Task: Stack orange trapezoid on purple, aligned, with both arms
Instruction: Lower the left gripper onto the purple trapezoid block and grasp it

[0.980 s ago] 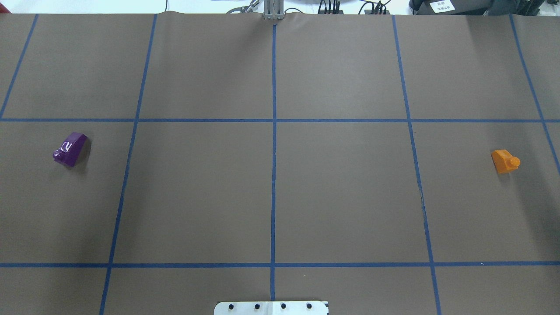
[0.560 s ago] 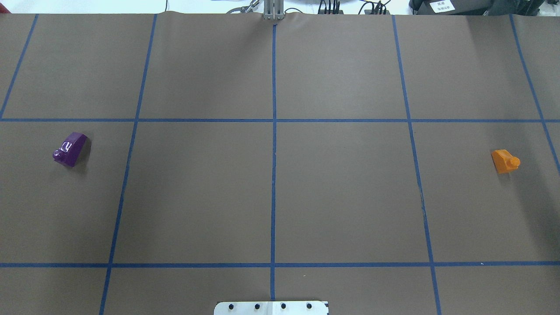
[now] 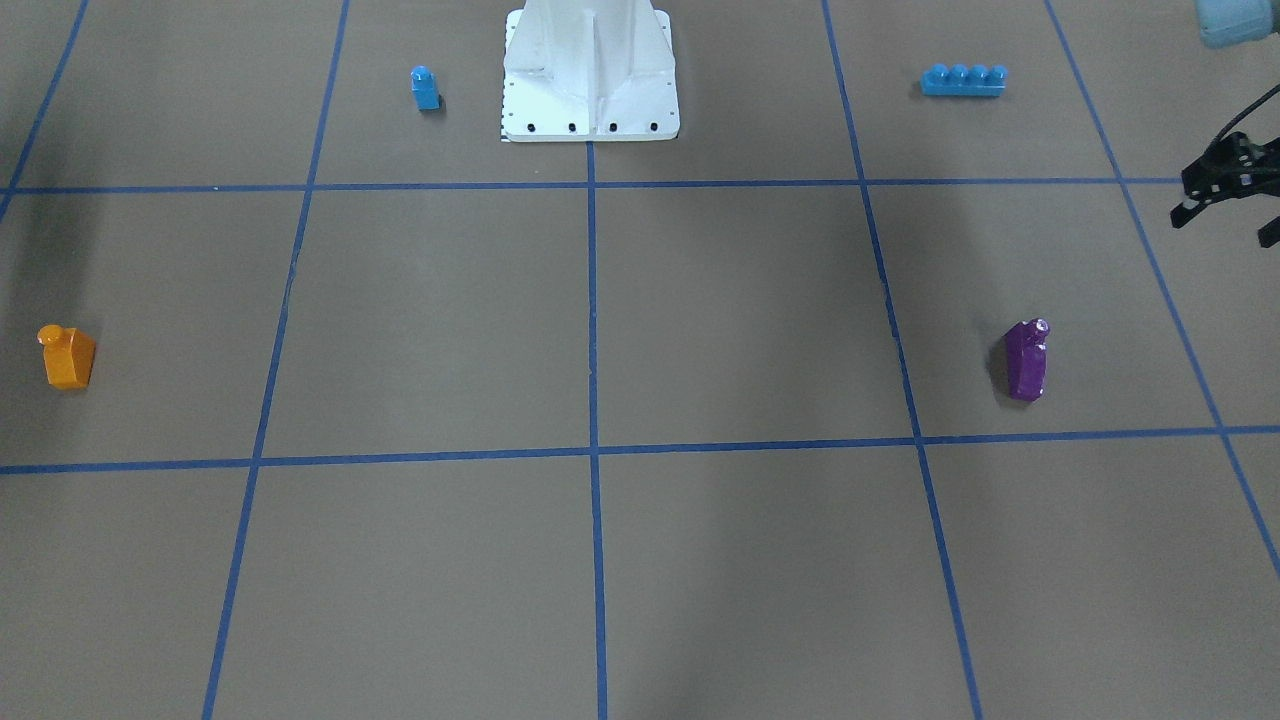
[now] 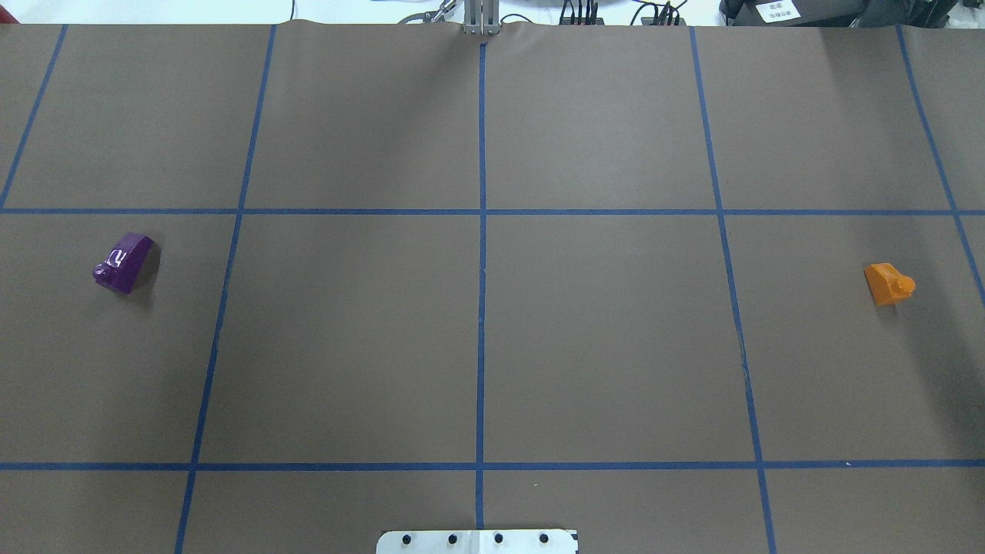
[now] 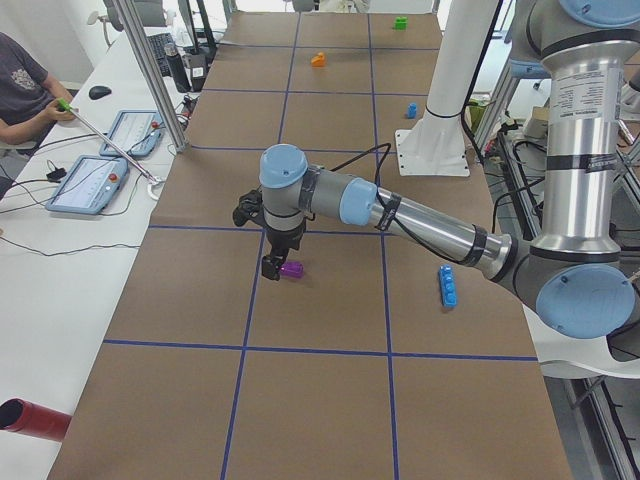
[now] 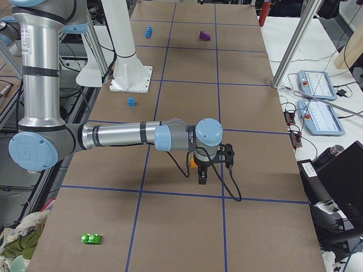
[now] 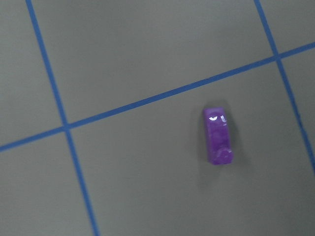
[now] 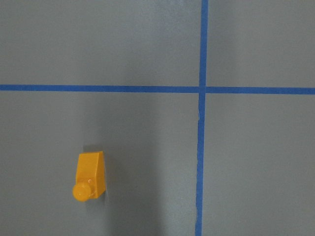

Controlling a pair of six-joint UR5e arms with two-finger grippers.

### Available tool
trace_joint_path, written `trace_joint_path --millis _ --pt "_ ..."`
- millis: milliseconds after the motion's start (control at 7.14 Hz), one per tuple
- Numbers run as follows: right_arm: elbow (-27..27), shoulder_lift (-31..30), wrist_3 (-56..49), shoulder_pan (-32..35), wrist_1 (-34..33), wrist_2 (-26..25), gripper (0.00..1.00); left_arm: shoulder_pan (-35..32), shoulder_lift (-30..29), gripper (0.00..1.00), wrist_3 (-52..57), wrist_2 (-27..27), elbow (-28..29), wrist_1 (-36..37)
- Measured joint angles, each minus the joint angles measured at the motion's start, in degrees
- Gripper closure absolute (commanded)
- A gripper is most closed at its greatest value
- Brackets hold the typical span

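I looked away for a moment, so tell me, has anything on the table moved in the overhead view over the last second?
Nothing visibly changed in the overhead view. The glossy purple plastic sloped block lies in the same spot on the left, and the small orange plastic trapezoid block lies in the same spot on the right, both untouched on the brown paper.

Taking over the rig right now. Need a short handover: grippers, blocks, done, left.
Grippers: the left gripper holds nothing, its fingers look open, and it hangs close to the purple. The right gripper holds nothing and hangs over the orange; open or shut cannot be told.
Blocks: purple on the table at its left, orange at its far right, wide apart, neither gripped.
Done: no grasp, no stack.
Left: grasp both, bring them together, seat orange on purple, aligned.
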Motion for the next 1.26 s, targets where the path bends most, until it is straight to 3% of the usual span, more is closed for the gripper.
trace_joint_path --millis 280,560,1260 --pt "0.0 0.0 0.0 0.0 0.0 -0.1 0.0 8.2 0.8 0.0 -13.6 5.4 2.4 -10.1" --pt "0.0 0.0 0.0 0.0 0.0 -0.1 0.0 13.2 0.4 0.0 -18.1 10.0 6.2 -16.3" --pt "-0.1 0.2 0.0 0.0 0.0 -0.2 0.0 18.4 -5.2 0.0 -19.2 12.1 15.4 -19.8"
